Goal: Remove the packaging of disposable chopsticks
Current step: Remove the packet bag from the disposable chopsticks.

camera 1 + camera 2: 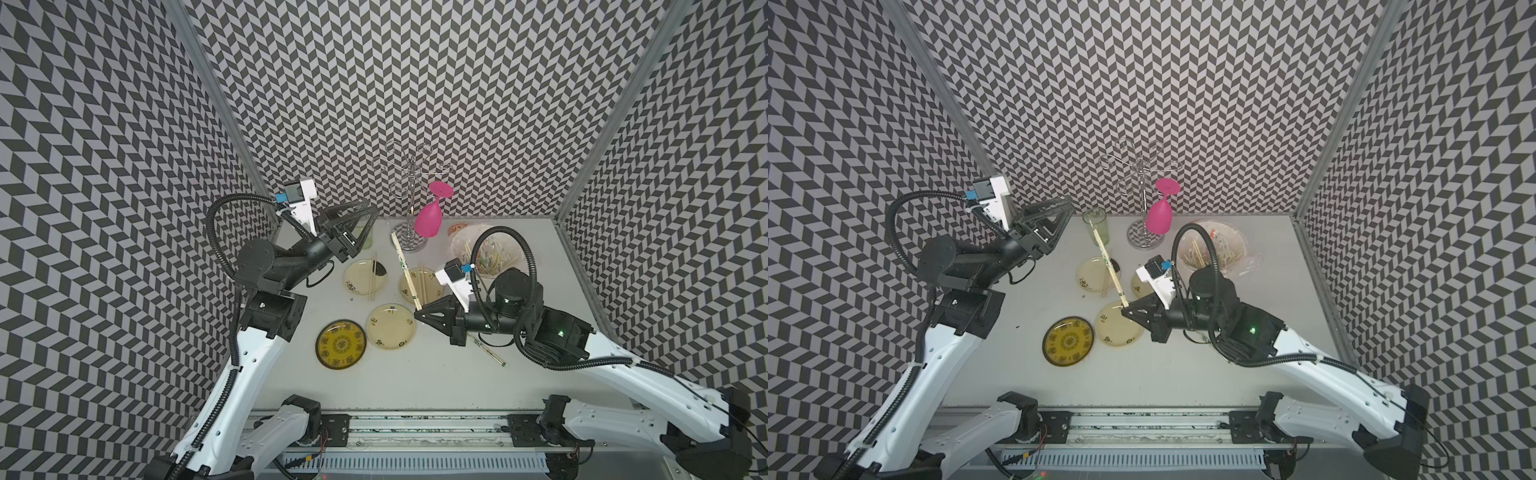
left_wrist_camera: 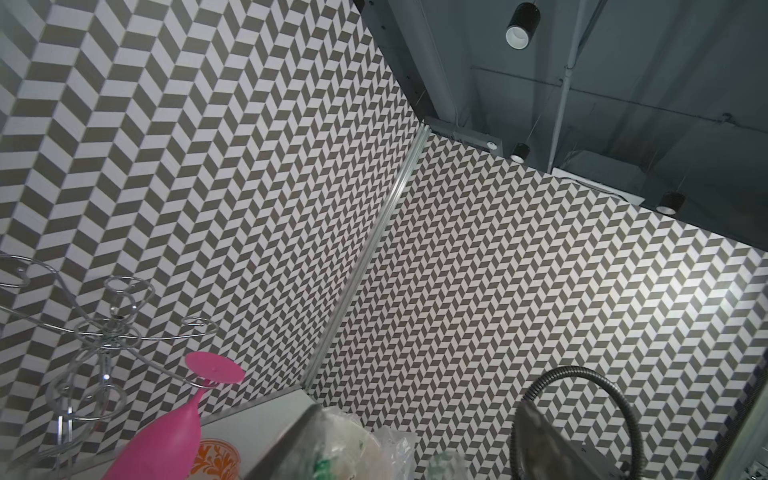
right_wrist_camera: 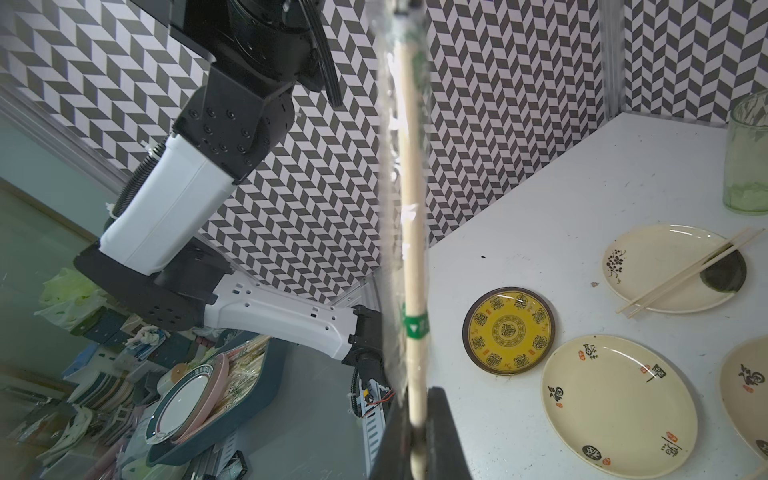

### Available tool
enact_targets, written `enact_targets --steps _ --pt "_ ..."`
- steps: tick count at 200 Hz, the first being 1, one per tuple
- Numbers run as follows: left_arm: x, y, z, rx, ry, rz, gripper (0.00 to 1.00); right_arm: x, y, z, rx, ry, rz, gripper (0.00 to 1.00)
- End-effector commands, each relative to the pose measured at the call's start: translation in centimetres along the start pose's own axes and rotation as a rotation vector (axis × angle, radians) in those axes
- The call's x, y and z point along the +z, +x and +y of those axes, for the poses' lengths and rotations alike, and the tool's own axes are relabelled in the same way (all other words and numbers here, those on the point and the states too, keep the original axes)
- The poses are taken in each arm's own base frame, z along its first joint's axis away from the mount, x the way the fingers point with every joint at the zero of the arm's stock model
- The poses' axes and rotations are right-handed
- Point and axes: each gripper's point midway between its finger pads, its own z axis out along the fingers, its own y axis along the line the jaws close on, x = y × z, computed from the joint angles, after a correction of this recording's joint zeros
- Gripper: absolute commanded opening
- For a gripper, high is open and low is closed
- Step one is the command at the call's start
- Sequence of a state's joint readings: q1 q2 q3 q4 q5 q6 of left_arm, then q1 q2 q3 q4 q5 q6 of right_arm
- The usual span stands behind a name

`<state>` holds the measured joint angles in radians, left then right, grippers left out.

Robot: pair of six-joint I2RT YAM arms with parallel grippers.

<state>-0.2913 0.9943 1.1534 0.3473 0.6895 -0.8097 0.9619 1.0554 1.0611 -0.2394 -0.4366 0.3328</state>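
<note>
Packaging [image 3: 392,232] is seen as a clear sleeve around one pair of chopsticks [image 3: 411,187]. This wrapped pair is held above the desk [image 1: 415,382], slanting from the right gripper [image 1: 417,312] towards the back wall. The right jaws are pressed together on its near end, and a green band [image 3: 415,326] is noted just past the grip.

The left gripper [image 1: 368,222] is raised at the back left corner, well apart from the wrapped pair. Its jaws are spread, with nothing between them.

A bare pair [image 1: 372,277] is recorded lying across the back left plate [image 1: 355,274]. A second bare pair [image 1: 423,286] is seen on the neighbouring plate [image 1: 433,294], partly hidden by the held pair.

Another wrapped pair [image 1: 490,353] lies flat on the desk, partly under the right arm. A yellow plate [image 1: 340,344] and a cream plate [image 1: 390,326] are set side by side nearer the front. A lined bucket [image 1: 486,249] stands at the back right.
</note>
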Motion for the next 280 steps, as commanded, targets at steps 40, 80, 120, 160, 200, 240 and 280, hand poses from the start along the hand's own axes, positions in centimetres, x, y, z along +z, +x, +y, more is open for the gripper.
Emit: enact_targets --steps 40,80,120,160,200,240,280 --pt "0.2 3.7 -2.0 -0.097 0.227 0.179 0.74 -0.4 -1.3 2.6 -0.042 -0.122 -0.031 0.00" --pt "0.5 3.3 -2.7 -0.082 0.267 0.195 0.23 -0.3 -1.1 2.6 -0.041 -0.130 -0.024 0.00" --pt "0.5 3.2 -3.1 -0.071 0.288 0.196 0.00 -0.3 -1.0 2.1 -0.039 -0.100 -0.023 0.00" --pt "0.7 -0.5 -1.5 0.008 0.129 0.046 0.00 -0.4 -0.2 0.9 -0.009 -0.041 -0.006 0.00" --pt "0.4 -6.1 -1.7 0.156 -0.010 -0.117 0.00 -0.3 2.1 -1.7 0.095 0.032 0.040 0.00" --pt "-1.4 -10.2 -1.9 0.257 -0.168 -0.268 0.00 0.4 4.0 -3.1 0.134 0.057 0.083 0.00" --pt "-4.9 -13.3 -3.3 0.346 -0.331 -0.418 0.00 3.3 7.3 -4.1 0.226 -0.009 0.179 0.00"
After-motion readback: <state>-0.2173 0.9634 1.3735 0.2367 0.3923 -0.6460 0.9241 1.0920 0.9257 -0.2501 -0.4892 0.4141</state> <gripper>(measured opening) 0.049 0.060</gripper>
